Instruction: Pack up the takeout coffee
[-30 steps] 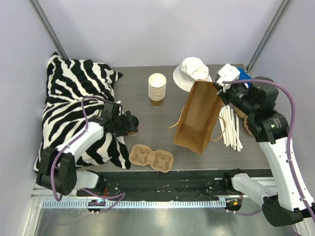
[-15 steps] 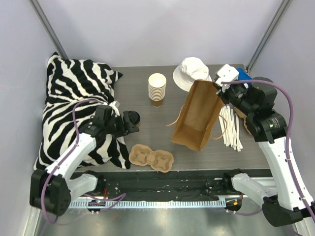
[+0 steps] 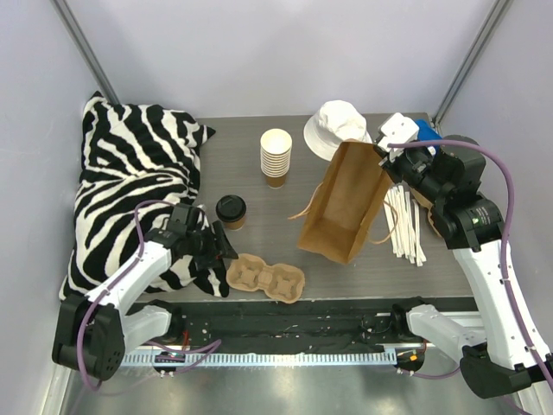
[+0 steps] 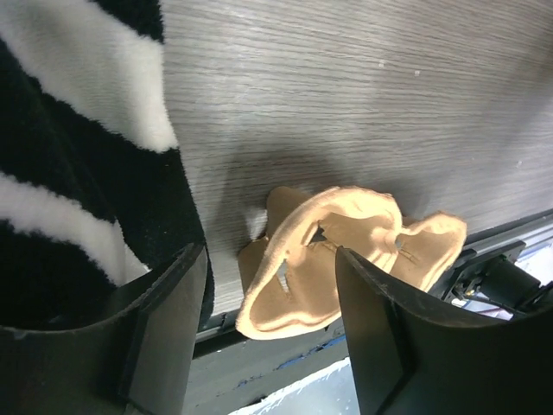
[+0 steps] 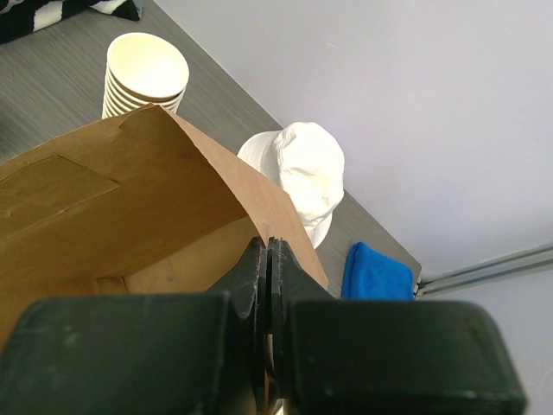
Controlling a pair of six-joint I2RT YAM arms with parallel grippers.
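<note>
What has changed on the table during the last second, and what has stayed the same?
The left gripper let go of the small brown paper cup with the black lid and pulled back toward the near edge, jaws open; the cup stands free. The right gripper stays shut on the rim of the brown paper bag, which barely shifted. The cup stack, white hat and pulp carrier did not move.

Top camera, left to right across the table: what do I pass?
Zebra blanket → takeout coffee → stack of paper cups → brown paper bag → white sticks.
</note>
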